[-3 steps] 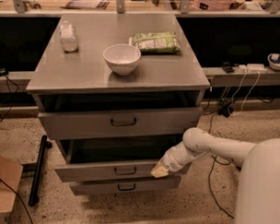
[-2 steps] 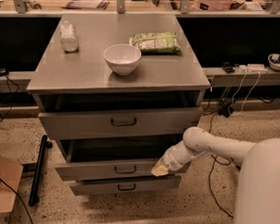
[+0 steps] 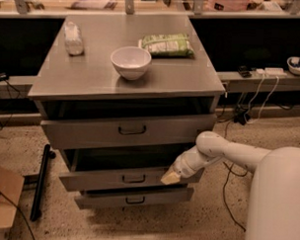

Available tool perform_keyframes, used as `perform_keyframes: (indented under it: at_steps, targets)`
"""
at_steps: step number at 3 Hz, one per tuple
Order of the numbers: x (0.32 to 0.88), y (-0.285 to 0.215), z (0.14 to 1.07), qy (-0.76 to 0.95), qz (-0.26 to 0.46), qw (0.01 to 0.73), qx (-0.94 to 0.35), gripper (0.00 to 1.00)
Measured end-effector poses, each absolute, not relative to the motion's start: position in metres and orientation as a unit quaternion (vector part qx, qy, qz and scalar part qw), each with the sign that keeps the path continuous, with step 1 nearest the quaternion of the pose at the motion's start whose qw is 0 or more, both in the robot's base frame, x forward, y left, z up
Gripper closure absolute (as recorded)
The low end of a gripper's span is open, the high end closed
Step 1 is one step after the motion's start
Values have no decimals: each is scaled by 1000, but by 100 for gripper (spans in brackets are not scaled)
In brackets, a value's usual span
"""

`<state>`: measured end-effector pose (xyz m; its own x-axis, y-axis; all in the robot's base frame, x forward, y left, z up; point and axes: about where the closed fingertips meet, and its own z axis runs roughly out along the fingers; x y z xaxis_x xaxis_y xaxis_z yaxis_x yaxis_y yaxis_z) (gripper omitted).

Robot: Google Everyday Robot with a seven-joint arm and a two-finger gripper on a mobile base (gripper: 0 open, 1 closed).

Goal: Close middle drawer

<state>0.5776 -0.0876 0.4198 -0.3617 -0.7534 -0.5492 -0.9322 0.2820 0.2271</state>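
At the front of a grey metal three-drawer cabinet, the wide grey middle drawer (image 3: 96, 180) stands pulled out past the cabinet face, its deep tray open in shadow and its low flat front carrying a small dark bail handle (image 3: 133, 179). The robot's pale, tan-tipped end effector (image 3: 170, 177) rests against the right end of that front, apparently touching it. Whether it is open or closed cannot be told from this angle. The white arm (image 3: 223, 151) reaches in from the right, from the robot's rounded white body (image 3: 278, 205).

The step in hand appears to be the push itself: contact looks made, but the drawer is not yet home. The next move calls for a steady, straight shove toward the cabinet. Because the contact sits off-centre, the drawer may skew on its runners.

Above it, the taller-fronted top drawer (image 3: 90, 132) also sits ajar, and the narrower lowest drawer (image 3: 102, 200) projects slightly. On the cabinet's flat steel surface (image 3: 92, 78) stand a white ceramic bowl (image 3: 131, 62), a green foil snack packet (image 3: 167, 44) and a small clear plastic container (image 3: 74, 39).
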Motion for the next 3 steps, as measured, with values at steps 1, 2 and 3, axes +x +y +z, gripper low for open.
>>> perform_keyframes:
  at_steps: [1,2,3]
  targets:
    - [577,-88,420,782,262,170,-539,5]
    - [577,-88,420,782,263,170,-539,0]
    - [577,-88,420,782,263,170,-539,0]
